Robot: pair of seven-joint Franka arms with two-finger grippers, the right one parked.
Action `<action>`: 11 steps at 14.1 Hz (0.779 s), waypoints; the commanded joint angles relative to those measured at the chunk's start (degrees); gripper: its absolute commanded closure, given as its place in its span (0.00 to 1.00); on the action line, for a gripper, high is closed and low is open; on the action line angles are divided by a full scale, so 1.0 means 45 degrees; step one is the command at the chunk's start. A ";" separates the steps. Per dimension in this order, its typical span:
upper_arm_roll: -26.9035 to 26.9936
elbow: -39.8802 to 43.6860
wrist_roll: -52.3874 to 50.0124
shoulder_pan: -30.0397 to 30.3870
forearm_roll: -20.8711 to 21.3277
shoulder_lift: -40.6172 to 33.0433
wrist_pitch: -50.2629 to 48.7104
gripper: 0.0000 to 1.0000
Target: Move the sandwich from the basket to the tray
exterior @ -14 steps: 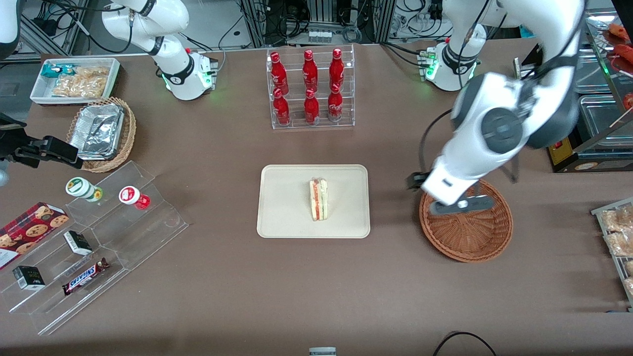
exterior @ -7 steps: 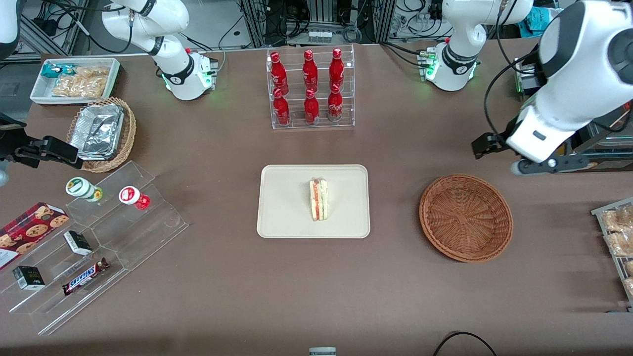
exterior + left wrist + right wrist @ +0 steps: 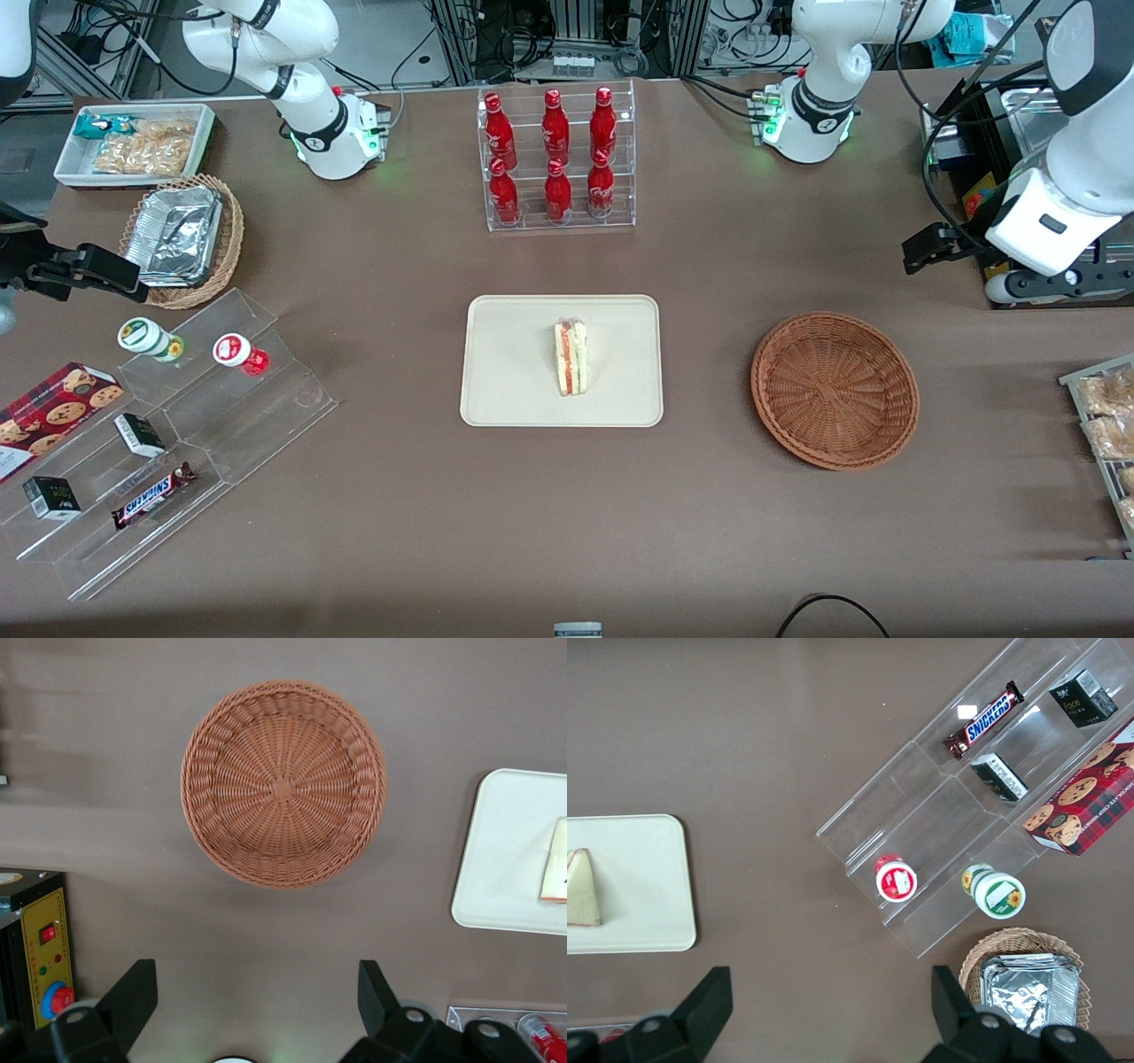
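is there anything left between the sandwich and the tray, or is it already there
Nothing visible stands in the way: the sandwich already lies on the tray. The basket is empty, and the open gripper hangs above the table, farther from the front camera than the basket.

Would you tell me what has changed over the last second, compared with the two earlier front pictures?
The tool, open and holding nothing, has risen from above the basket and swung away toward the working arm's end of the table, farther from the front camera. The sandwich stayed on the tray, and the basket stayed empty and in place.
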 commanded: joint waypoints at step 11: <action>-0.0047 0.1336 0.0074 0.0333 0.0102 0.0256 -0.0358 0.00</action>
